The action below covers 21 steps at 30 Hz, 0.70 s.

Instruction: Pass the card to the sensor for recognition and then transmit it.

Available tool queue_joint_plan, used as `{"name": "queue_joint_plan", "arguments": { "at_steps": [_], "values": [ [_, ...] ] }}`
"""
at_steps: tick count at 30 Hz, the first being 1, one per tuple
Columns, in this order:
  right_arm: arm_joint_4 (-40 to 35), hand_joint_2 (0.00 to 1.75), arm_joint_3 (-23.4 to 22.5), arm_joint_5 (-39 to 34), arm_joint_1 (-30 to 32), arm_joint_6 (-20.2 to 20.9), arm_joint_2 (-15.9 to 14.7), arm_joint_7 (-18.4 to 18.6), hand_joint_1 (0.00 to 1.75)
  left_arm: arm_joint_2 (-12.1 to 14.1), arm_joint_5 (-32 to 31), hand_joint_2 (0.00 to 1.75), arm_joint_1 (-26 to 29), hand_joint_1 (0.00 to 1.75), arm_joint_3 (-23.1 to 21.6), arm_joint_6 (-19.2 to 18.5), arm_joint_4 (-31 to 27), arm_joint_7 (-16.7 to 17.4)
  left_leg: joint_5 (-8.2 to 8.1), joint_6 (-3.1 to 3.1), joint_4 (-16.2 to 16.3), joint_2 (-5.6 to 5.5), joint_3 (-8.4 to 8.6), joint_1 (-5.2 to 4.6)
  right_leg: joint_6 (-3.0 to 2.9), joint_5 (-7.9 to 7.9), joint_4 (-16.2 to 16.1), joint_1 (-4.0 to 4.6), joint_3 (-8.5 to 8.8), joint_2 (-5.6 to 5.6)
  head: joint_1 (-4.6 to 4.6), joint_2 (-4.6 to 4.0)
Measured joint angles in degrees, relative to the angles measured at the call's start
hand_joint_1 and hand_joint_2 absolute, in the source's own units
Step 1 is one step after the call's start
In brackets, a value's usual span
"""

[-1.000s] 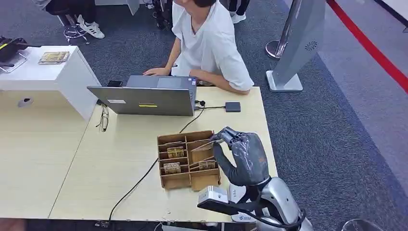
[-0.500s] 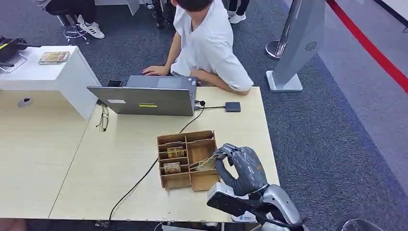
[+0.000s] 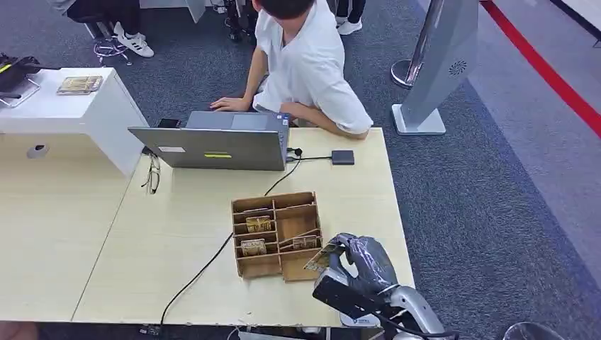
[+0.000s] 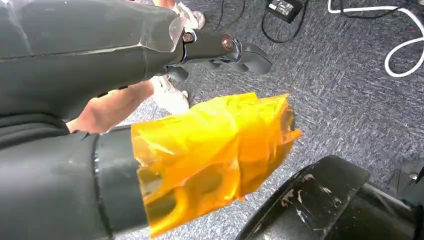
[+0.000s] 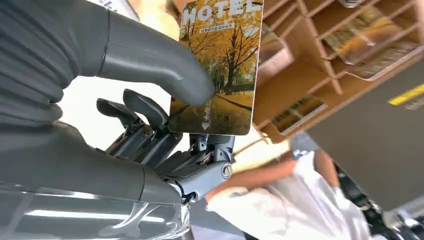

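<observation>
My right hand (image 3: 363, 265) hovers at the table's front edge, just in front of the cardboard card box (image 3: 275, 202). It pinches a hotel card (image 3: 320, 258) printed with yellow autumn trees. In the right wrist view the thumb (image 5: 150, 57) presses that card (image 5: 220, 65) against the dark fingers, with the box's compartments (image 5: 320, 65) beyond it. Several more cards (image 3: 258, 224) stand in the box. A small black square device (image 3: 343, 156) lies by the laptop, wired to it. My left hand (image 4: 200, 145), its thumb wrapped in orange tape, hangs over the carpet holding nothing.
An open grey laptop (image 3: 212, 147) stands at the table's far side, with a person in a white shirt (image 3: 308, 67) seated behind it. Glasses (image 3: 153, 175) lie left of the laptop. A black cable (image 3: 205, 265) crosses the table. A white side cabinet (image 3: 67, 106) stands at left.
My right hand has drawn back from above the box toward the table's front edge and lower, carrying the card out of the box. The person leaned slightly.
</observation>
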Motion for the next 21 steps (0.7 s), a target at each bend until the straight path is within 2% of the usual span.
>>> {"name": "queue_joint_plan", "arguments": {
  "at_steps": [21],
  "values": [
    [2.9, 1.75, -0.9, -3.0, 0.8, 2.3, -2.6, 3.7, 1.75, -0.2, -0.8, 0.0, 0.6, 0.0, 2.1, 0.1, -0.1, -0.9, 0.0, 0.0, 0.0, 0.0, 0.0, 0.0, 0.0, 0.0, 0.0, 0.0, 0.0, 0.0, 0.0, 0.0]
  ]
}}
